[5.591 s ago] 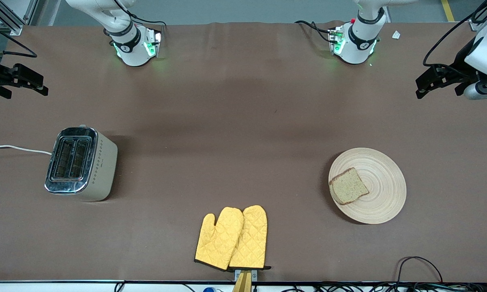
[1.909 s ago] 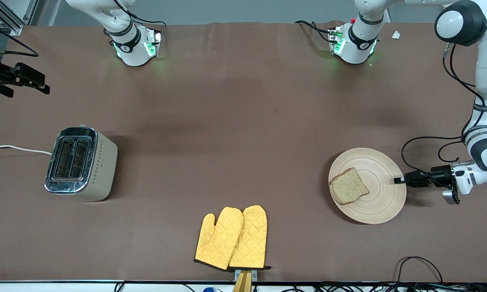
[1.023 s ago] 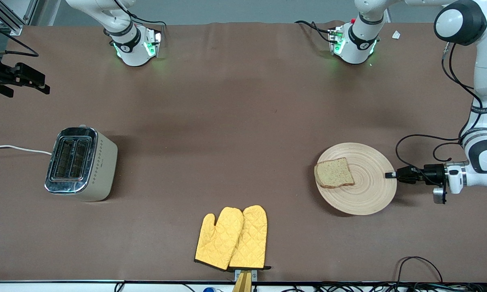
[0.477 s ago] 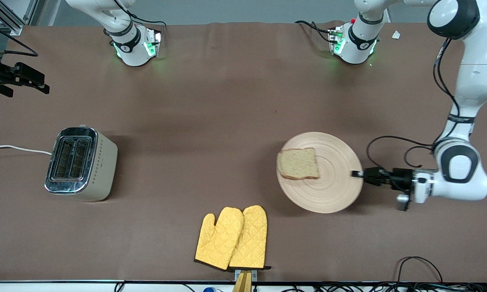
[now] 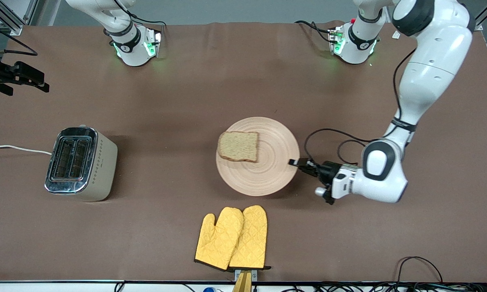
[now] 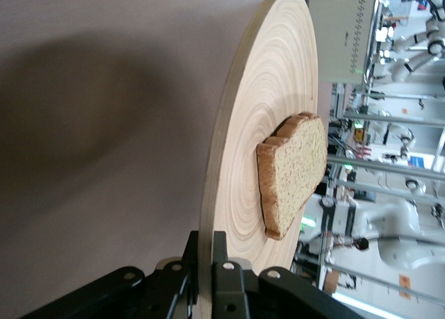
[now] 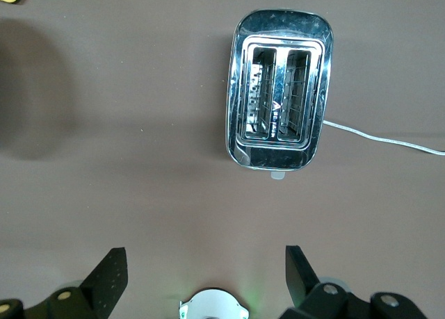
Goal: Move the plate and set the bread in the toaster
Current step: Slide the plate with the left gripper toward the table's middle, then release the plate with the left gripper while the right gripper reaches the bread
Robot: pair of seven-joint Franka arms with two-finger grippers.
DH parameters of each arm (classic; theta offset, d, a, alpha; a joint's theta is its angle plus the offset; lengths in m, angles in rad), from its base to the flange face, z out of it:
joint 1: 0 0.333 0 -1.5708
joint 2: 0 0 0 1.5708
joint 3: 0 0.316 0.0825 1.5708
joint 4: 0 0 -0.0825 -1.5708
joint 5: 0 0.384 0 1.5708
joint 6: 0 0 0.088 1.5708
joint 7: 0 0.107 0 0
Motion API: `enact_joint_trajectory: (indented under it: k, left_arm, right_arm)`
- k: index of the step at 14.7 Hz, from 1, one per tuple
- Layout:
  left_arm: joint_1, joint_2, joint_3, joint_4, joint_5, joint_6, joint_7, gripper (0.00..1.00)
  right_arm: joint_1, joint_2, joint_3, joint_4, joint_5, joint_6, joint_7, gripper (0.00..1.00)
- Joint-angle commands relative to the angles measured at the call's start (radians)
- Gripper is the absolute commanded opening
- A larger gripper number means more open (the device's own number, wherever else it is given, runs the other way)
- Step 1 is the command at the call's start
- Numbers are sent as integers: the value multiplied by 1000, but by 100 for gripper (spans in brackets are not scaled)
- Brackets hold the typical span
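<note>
Plate with bread at mid-desk, rim clamped in left gripper fingers; toaster slots empty toward right arm's end; right gripper waiting above it, fingers apart; bread transfer left

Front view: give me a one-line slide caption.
Left gripper shut on the plate rim, bread aboard, toaster waiting.
</note>
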Motion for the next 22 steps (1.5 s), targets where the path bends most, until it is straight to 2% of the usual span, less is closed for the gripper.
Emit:
enact_joint_trajectory:
  k: [1, 4, 7, 9, 12, 14, 15, 16, 17, 22]
  left_arm:
    - [-53, 6, 3, -5, -51, 57, -7, 3]
    - [-96, 26, 2, -63, -124, 221, 11, 4]
    - [-131, 47, 2, -80, -227, 261, 33, 5]
    - [-145, 61, 2, -97, -264, 316, 117, 7]
    - [-145, 86, 2, -101, -313, 349, 197, 9]
    - [-147, 84, 2, -109, -313, 367, 209, 29]
    - [-147, 84, 3, -107, -313, 369, 209, 46]
    - [-143, 78, 7, -107, -303, 372, 212, 76]
    - [-130, 72, 8, -110, -296, 372, 228, 99]
    - [-42, -53, 11, -162, -290, 351, 212, 100]
  right_arm:
    - [-4, -24, 1, -31, -17, 3, -15, 100]
    - [-2, -24, 2, -35, -19, -5, -11, 100]
    - [3, -24, 4, -46, -20, 1, -4, 100]
    - [7, -22, 8, -83, -8, 35, 3, 100]
    - [61, -24, 8, -185, -1, 133, 79, 100]
    - [104, -24, 8, -228, 25, 202, 149, 100]
    - [122, -18, 8, -239, 32, 232, 172, 100]
    - [151, -9, 8, -250, 33, 260, 211, 100]
    - [185, -1, 8, -265, 33, 288, 262, 100]
    - [275, 138, 8, -281, 61, 406, 383, 100]
